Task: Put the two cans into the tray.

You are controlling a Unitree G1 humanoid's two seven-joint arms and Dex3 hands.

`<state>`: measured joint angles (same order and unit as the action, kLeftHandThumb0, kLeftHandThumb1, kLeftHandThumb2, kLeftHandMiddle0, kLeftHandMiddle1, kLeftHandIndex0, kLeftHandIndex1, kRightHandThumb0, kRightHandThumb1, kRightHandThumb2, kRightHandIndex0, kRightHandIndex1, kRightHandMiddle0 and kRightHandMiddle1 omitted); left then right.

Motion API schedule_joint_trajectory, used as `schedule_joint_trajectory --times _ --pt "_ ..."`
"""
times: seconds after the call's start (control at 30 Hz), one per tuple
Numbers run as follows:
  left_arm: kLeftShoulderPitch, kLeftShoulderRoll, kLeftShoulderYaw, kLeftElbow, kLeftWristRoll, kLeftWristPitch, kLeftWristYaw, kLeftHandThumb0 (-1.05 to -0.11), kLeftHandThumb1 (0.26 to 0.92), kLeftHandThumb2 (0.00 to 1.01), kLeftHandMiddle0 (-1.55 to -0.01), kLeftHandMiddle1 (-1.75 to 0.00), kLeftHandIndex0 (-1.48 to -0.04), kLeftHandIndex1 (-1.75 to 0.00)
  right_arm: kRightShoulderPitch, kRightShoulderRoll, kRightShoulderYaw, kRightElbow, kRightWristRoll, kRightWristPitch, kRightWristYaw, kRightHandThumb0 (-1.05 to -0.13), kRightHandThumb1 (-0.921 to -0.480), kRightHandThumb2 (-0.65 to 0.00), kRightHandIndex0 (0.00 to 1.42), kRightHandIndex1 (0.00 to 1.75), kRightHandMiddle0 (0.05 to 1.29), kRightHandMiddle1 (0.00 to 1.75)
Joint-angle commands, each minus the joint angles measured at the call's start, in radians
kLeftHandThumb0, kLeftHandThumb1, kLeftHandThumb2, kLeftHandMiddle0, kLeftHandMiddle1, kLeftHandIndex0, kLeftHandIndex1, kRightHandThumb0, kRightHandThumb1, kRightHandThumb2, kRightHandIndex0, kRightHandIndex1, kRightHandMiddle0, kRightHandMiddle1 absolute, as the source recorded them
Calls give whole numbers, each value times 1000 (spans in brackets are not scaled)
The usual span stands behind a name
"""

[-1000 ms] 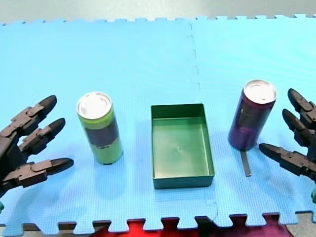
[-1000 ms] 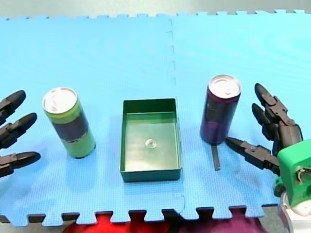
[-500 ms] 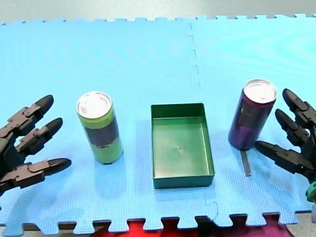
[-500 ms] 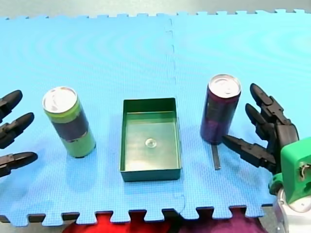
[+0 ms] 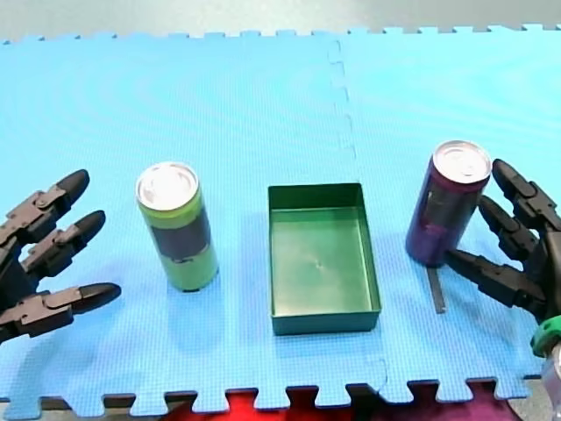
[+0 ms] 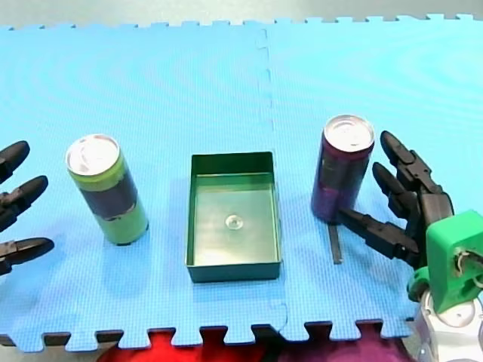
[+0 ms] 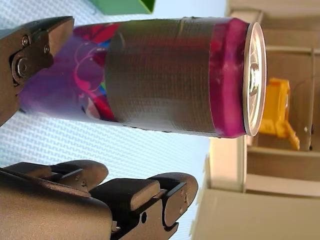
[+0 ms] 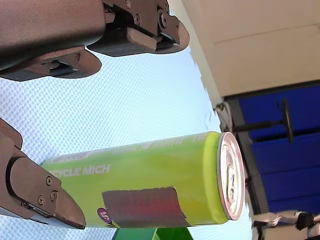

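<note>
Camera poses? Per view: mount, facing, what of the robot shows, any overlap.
First head view: on the head, facing forward and down at the mat; left hand open at its left, right hand open beside the purple can.
Second head view: same scene, slightly offset; shares green can, tray, both hands.
First wrist view: at a wrist, sideways, close on purple can; fingers show.
Second wrist view: at a wrist, sideways, on green can; fingers show.

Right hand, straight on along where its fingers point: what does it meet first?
Most likely the purple can: the right hand, holding nothing, is just to its right, fingers aimed at its side. Nothing lies between them.
</note>
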<state>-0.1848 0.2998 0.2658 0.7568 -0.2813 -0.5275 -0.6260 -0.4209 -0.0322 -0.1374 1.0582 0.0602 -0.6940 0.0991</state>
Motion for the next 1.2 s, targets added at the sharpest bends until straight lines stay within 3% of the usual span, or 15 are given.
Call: schedule_joint_trajectory --times 0.0,0.2,0.57,0.87,1.17 --pt "4 8 4 -8 -3 4 2 -1047 669 2 -359 -5 -291 -3 -13 -1 -4 15 0 -7 -4 -697 -621 -1 462 2 423 2" --pt "3 10 8 -7 -8 5 -2 -1048 671 2 -363 -6 -295 -3 -29 2 -3 45 -9 -23 -10 -700 -624 -2 464 1 422 0" --pt "-5 5 3 -7 -2 9 6 -1048 669 0 -363 -4 -301 -4 -37 -3 15 46 -51 -56 -36 -740 -631 -2 470 3 421 0" --pt "-15 7 0 4 2 15 9 -1048 664 0 -359 -1 -302 -2 -54 1 31 45 -78 -52 -62 -784 -639 -3 473 2 418 0" --pt "-25 9 1 19 1 17 8 -1048 660 0 -358 0 -303 -1 -65 9 39 47 -82 -46 -74 -811 -637 0 483 5 419 1"
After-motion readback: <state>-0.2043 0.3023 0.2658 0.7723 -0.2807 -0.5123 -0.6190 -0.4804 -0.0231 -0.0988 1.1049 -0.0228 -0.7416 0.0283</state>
